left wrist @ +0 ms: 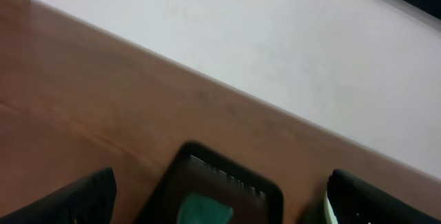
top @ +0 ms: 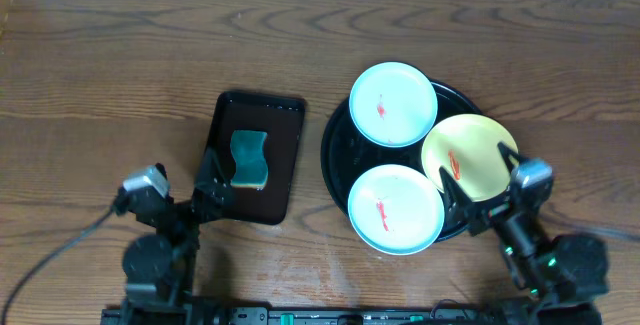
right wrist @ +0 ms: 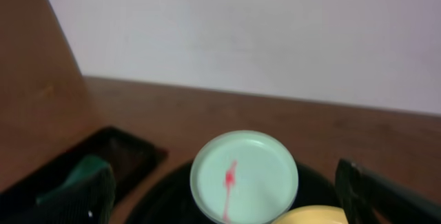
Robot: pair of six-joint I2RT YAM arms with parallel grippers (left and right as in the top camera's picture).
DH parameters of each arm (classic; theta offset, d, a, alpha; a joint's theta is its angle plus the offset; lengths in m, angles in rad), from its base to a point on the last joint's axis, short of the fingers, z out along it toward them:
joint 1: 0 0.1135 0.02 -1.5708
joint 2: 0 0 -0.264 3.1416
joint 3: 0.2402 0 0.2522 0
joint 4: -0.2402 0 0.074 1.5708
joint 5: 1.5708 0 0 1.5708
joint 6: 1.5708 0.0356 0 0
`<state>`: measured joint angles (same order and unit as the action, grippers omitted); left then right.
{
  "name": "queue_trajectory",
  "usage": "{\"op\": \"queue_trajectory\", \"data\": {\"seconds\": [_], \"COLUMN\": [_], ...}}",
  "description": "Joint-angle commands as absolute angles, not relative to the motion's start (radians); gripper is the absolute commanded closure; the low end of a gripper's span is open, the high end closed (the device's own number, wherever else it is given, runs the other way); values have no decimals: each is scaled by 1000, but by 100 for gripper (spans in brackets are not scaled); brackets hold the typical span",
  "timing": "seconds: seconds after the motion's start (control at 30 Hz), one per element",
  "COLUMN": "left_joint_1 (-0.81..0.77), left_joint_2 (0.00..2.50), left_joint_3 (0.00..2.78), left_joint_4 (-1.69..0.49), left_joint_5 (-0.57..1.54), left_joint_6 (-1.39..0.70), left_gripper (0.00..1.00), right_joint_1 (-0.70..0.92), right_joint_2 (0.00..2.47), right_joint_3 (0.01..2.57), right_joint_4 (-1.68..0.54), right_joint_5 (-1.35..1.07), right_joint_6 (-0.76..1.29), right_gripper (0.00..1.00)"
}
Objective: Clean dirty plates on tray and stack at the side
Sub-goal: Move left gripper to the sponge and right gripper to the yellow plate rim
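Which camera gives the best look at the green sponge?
Overhead: the whole sponge shows, lying in the rectangular tray. The left wrist view catches only its top edge; the right wrist view shows a blurred green corner.

Lying just ahead of the left fingers [top: 212, 197], overlapping their tips: the other tray [top: 290, 135], carrying a sponge [top: 249, 158] at its middle. Sitting ahead of the right fingers [top: 450, 191]: the tray [top: 332, 150], holding one plate [top: 470, 155] between those fingers, a second plate [top: 395, 210] just left of them, a third plate [top: 392, 103] farthest beyond.

Left tool [top: 212, 187] jaws spread wide, nothing held; right tool [top: 466, 203] same, angled inward.
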<state>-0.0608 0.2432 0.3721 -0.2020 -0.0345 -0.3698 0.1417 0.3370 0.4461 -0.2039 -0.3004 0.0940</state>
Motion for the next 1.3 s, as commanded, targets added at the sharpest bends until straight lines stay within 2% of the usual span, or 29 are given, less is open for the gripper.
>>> {"op": "queue_trajectory", "data": {"seconds": [0.0, 0.17, 0.3, 0.53, 0.6, 0.77, 0.9, 1.07, 1.27], "left_joint_1": [-64, -64, -64, -64, -64, -64, -63, -63, -63], "left_joint_2": [438, 739, 958, 1091, 1098, 1094, 1094, 1094, 1095], "left_joint_3": [582, 908, 1148, 1213, 1213, 1213, 1213, 1213, 1213], "left_joint_4": [-311, -598, -874, -1017, -1040, -1026, -986, -964, -964], "left_joint_5": [76, 207, 228, 249, 279, 285, 284, 288, 288], "left_joint_6": [-374, -375, -375, -359, -359, -359, -360, -359, -360], "left_gripper": [2, 2, 2, 2, 2, 2, 2, 2, 2], "right_joint_1": [143, 143, 143, 143, 143, 146, 146, 146, 146], "right_joint_2": [536, 871, 1102, 1231, 1230, 1231, 1232, 1257, 1315], "right_joint_3": [656, 941, 1110, 1146, 1145, 1078, 897, 691, 609], "right_joint_4": [-330, -591, -759, -809, -870, -1071, -980, -790, -691], "right_joint_5": [-312, -396, -480, -588, -525, -267, -255, -287, -296], "right_joint_6": [72, 52, 37, 51, 52, 169, 253, 310, 307], "right_gripper": [1, 1, 1, 1, 16, 30, 33, 42, 52]}}
